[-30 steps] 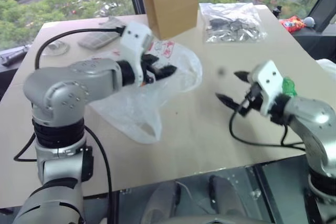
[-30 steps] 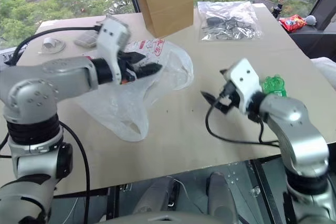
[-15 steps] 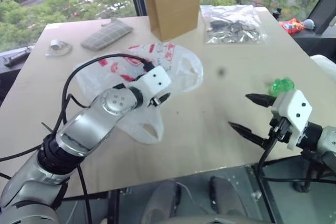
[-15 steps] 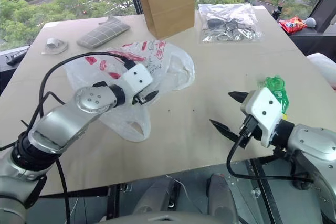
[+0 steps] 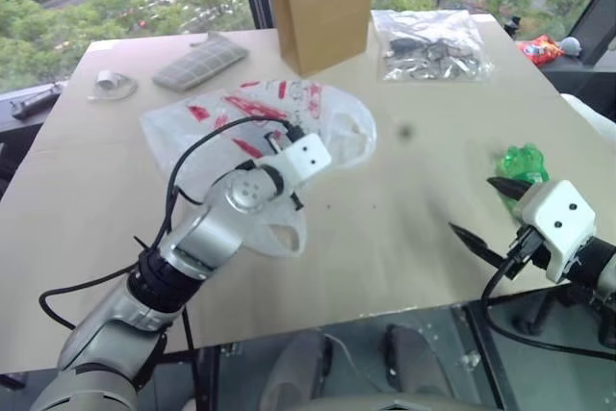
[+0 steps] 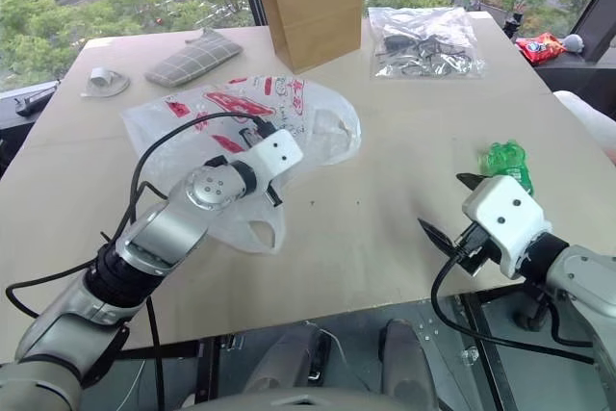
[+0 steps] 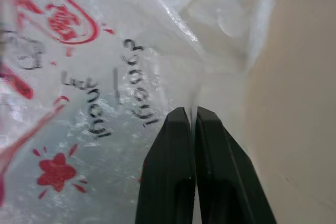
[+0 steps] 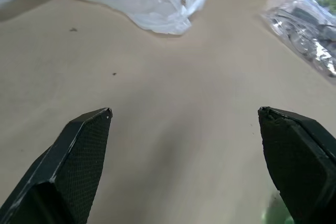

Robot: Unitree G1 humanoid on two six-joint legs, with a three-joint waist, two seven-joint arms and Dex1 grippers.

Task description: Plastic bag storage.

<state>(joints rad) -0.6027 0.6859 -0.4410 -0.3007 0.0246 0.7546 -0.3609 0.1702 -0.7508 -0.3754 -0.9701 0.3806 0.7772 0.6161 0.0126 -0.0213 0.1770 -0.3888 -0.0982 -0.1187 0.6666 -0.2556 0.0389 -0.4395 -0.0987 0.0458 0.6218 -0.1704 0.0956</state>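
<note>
**Bystanders on the surface**

A tan surface (image 6: 385, 228) fills most of the frame. At top centre stands a brown paper bag (image 6: 313, 2), upright. To its right, upper right of the frame, lies a clear bag of dark parts (image 6: 423, 40). At upper left lie a grey checked cloth (image 6: 192, 55) and, further left, a small white piece (image 6: 101, 79). A crumpled green item (image 6: 508, 163) sits at right, mid-frame. A red packet (image 6: 539, 45) lies off the surface, far upper right. Trees show beyond the window.
</note>
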